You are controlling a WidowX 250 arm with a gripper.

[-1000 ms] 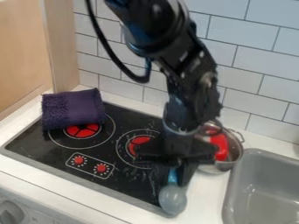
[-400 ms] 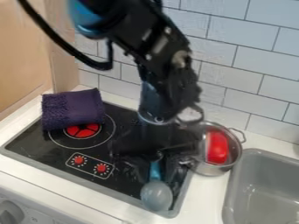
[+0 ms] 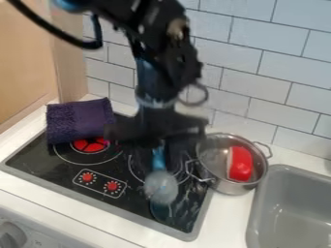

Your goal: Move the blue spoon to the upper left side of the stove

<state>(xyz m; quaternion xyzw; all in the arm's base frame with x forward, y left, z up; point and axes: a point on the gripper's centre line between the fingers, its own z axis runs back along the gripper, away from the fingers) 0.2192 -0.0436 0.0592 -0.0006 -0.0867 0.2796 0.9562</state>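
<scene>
Where pincer holds blue spoon, stove below, pot at its edge

A blue, round-bowled plastic spoon hangs from the jaws, its handle upward and its bowl below them. The glossy black, rectangular stove lies flat beneath the jaws.

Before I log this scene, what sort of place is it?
Likely a toy kitchen set up on a counter: a black stove top with red burner rings, a grey sink basin, and a metal pot between them.
</scene>
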